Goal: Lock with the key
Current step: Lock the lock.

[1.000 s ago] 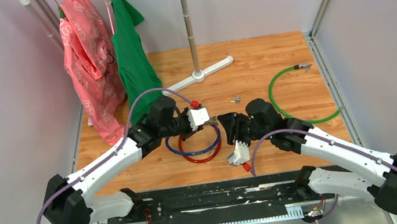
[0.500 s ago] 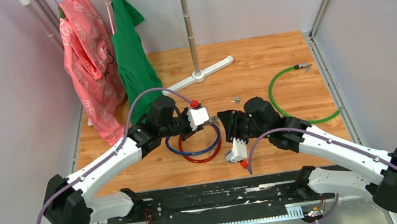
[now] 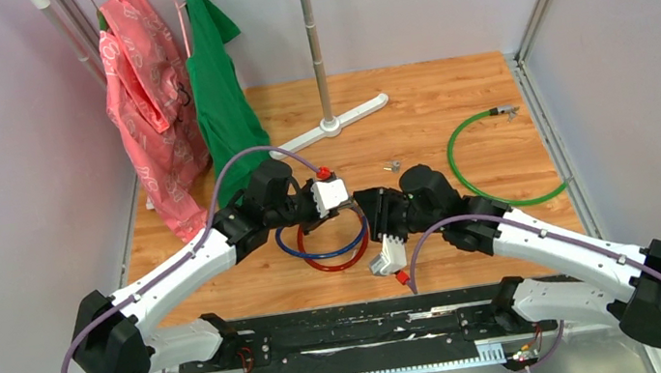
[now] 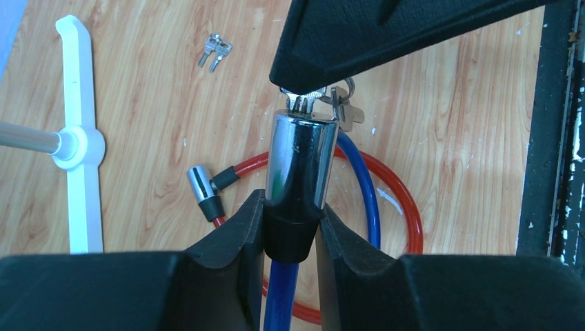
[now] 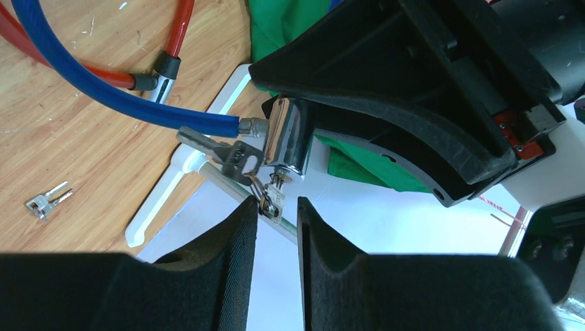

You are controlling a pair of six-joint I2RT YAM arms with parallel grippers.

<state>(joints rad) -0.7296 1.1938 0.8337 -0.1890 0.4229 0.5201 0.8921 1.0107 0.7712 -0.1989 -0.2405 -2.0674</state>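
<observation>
My left gripper [image 4: 292, 207] is shut on the black collar of the blue cable lock's chrome cylinder [image 4: 298, 158], holding it off the table. A small silvery key [image 5: 279, 196] sticks out of the cylinder's end face, and a second key [image 5: 231, 160] hangs from its ring. My right gripper [image 5: 276, 207] stands open with its fingertips on either side of that key. The left fingertip [image 5: 250, 214] touches it and a gap shows on the other side. In the top view both grippers meet over the table's middle [image 3: 360, 200].
A red cable loop [image 3: 332, 262] lies under the blue cable [image 3: 316, 252]. A loose pair of keys [image 3: 391, 166] and a green cable [image 3: 456, 164] lie to the right. The white stand base [image 3: 337, 123], pink garment [image 3: 144, 105] and green garment [image 3: 218, 95] are behind.
My right arm has moved left toward the held cylinder, and its jaws have narrowed around the key. The left arm has stayed still.
</observation>
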